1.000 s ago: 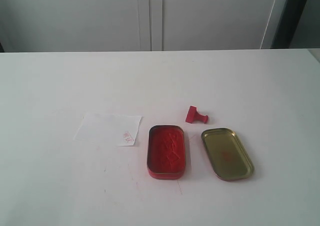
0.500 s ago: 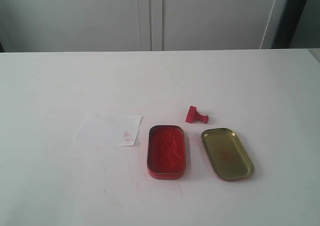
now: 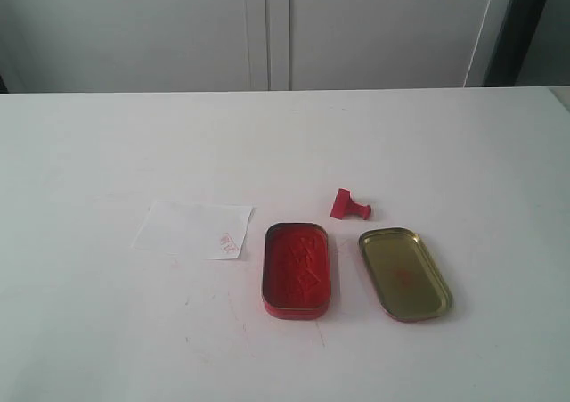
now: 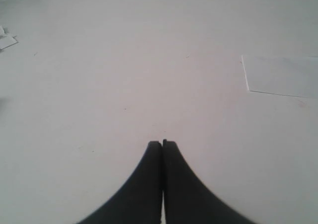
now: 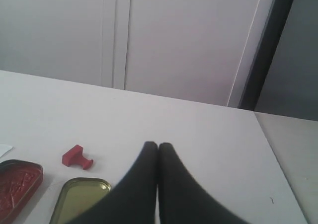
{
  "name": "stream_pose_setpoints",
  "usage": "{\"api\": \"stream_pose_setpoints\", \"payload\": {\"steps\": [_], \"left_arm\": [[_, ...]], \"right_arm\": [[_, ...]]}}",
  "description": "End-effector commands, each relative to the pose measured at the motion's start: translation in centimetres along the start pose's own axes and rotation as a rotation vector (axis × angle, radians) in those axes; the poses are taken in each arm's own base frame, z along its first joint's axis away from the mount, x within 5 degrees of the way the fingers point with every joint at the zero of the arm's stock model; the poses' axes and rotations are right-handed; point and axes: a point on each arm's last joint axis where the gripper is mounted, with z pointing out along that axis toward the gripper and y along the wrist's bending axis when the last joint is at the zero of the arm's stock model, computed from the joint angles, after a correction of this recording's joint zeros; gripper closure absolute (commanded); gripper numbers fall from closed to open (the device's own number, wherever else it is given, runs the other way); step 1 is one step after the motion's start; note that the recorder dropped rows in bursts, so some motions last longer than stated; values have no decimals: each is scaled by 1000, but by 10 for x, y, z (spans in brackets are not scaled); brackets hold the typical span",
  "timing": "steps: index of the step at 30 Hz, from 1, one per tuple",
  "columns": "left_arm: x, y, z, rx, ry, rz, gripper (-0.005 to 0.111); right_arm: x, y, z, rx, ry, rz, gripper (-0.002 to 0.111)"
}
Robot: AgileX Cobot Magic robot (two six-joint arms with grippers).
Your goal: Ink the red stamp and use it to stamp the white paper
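Note:
The red stamp (image 3: 349, 205) lies tipped on its side on the white table, just beyond the gap between the two tins; it also shows in the right wrist view (image 5: 77, 157). The white paper (image 3: 192, 229) lies flat to the left of the ink tin and bears a faint red imprint (image 3: 228, 242) near its right corner; one edge of the paper (image 4: 280, 75) shows in the left wrist view. My left gripper (image 4: 162, 143) is shut with nothing in it, over bare table. My right gripper (image 5: 158, 145) is shut and empty, away from the stamp. Neither arm appears in the exterior view.
An open red-filled ink tin (image 3: 297, 269) sits in front of the stamp, and its gold lid (image 3: 404, 273) lies to its right, also visible as the lid (image 5: 79, 199) by the right gripper. White cabinet doors (image 3: 267, 28) stand behind the table's far edge.

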Motion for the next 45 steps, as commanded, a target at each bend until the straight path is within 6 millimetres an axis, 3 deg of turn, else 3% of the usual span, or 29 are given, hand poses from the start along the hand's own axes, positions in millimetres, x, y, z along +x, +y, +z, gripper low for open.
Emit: {"api": "stream_pose_setpoints", "payload": {"steps": [1, 10, 15, 26, 45], "left_arm": [[1, 0, 0, 0, -5, -4, 107], [1, 0, 0, 0, -5, -4, 107], [1, 0, 0, 0, -5, -4, 107], [1, 0, 0, 0, -5, -4, 107], [1, 0, 0, 0, -5, -4, 107]], "right_arm": [[17, 2, -1, 1, -3, 1, 108], [60, 5, 16, -11, 136, 1, 108], [70, 6, 23, -6, 86, 1, 108], [108, 10, 33, -15, 181, 2, 108], [107, 10, 34, -12, 157, 2, 108]]}}
